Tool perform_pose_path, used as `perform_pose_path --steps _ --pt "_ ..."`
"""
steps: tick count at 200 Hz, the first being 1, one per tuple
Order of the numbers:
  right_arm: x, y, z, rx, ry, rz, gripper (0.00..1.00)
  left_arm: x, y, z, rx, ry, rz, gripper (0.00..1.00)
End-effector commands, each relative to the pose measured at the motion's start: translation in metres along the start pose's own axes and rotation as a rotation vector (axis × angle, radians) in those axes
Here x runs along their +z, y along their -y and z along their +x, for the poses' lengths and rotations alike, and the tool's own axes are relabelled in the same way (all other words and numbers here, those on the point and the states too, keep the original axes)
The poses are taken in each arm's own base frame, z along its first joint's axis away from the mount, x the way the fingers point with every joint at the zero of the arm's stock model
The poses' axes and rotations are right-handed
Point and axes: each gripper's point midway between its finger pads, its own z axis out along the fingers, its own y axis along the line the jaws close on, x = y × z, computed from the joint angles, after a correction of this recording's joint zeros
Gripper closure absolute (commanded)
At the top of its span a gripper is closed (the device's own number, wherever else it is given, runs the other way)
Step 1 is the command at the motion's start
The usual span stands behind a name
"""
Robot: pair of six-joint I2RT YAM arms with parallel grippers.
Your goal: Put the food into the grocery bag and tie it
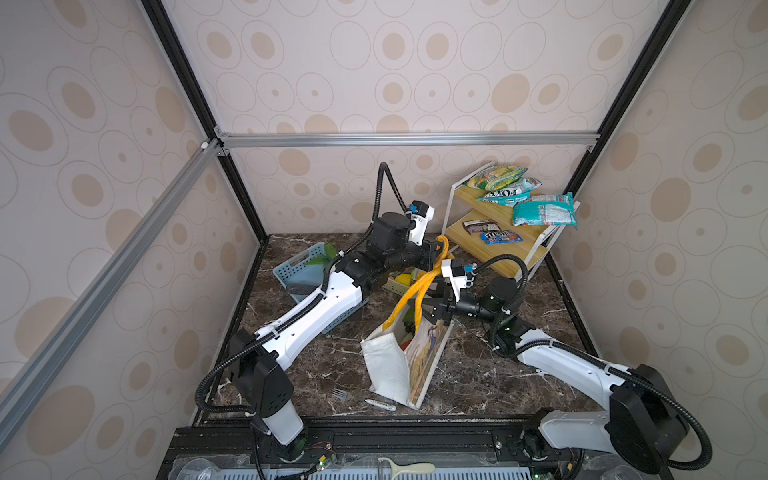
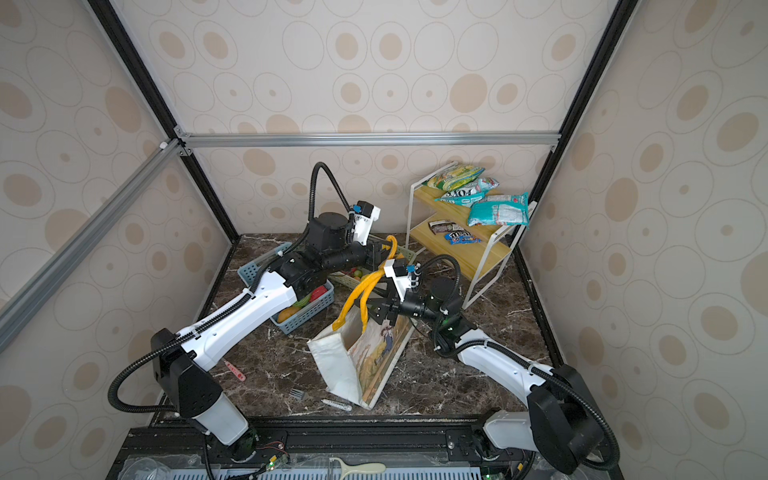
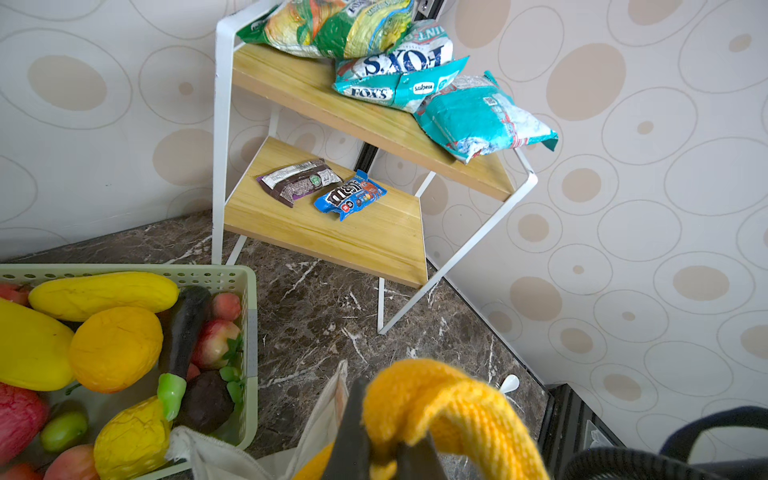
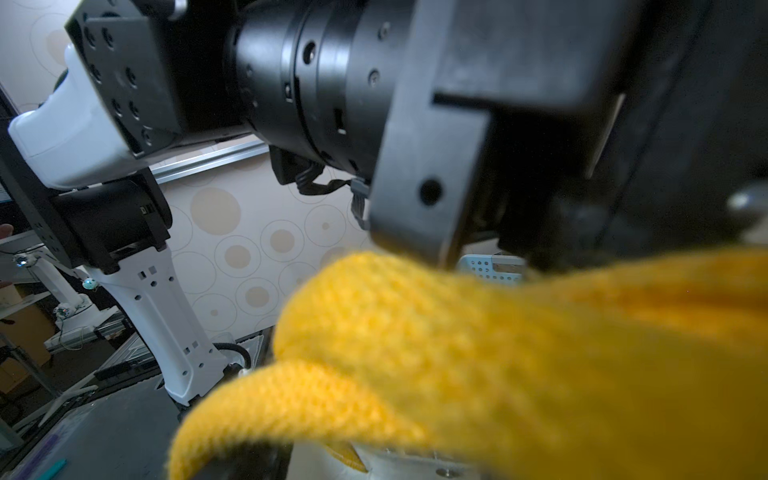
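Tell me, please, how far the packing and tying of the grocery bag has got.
Done, apparently: some items show inside the grocery bag, though they are too dark to name. In hand: the left claw is shut on a yellow handle, held high; the right claw sits open beside the handles. Left: no knot is tied, and a green leaf lies in the blue basket.

Grocery bag (image 1: 386, 365): white canvas tote with a picture printed on one face. It sits tilted on the marble counter (image 1: 324, 365), base frontward, mouth open toward the back.
Handles (image 1: 417, 286): yellow-orange straps, bunched together, drawn up and back.
Bag contents: dark green and orange shapes, unclear.
Leaf (image 1: 327, 252): green, in the blue basket (image 1: 291, 266).
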Motion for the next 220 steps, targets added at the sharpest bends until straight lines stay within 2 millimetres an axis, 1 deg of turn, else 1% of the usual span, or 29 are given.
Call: perform_pose_path --steps 1,16,37,46,71,102,139,169,182,207,220 --pt "0.002 -0.029 -0.031 -0.072 0.071 -0.123 0.31 -0.015 0.005 -0.036 0.026 0.136 -0.027 1.0" --pt "0.001 -0.038 -0.028 -0.075 0.058 -0.172 0.29 -0.015 -0.001 -0.037 0.027 0.145 -0.049 1.0" --pt "0.002 -0.039 -0.028 -0.063 0.063 -0.186 0.28 -0.013 0.0 -0.035 0.025 0.144 -0.046 1.0" --pt "0.004 -0.033 -0.029 -0.049 0.071 -0.155 0.28 -0.013 0.001 -0.035 0.017 0.147 -0.04 1.0" --pt "0.011 -0.018 -0.04 -0.008 0.132 -0.077 0.28 -0.015 0.001 -0.034 -0.012 0.166 -0.026 1.0" --pt "0.024 -0.025 -0.045 -0.012 0.18 -0.125 0.29 -0.024 -0.006 -0.035 -0.066 0.228 -0.054 1.0" --pt "0.033 -0.013 -0.058 0.028 0.239 -0.053 0.34 -0.032 -0.01 -0.036 -0.09 0.269 -0.073 1.0" --pt "0.039 0.004 -0.062 0.139 0.308 0.035 0.4 -0.036 -0.011 -0.035 -0.112 0.29 -0.084 1.0" --pt "0.042 0.005 -0.063 0.169 0.342 0.045 0.42 -0.037 -0.013 -0.035 -0.118 0.299 -0.094 1.0" --pt "0.042 0.019 -0.065 0.231 0.4 0.142 0.49 -0.04 -0.012 -0.036 -0.122 0.316 -0.115 1.0" --pt "0.04 0.023 -0.068 0.25 0.423 0.177 0.51 -0.041 -0.011 -0.035 -0.118 0.319 -0.124 1.0"
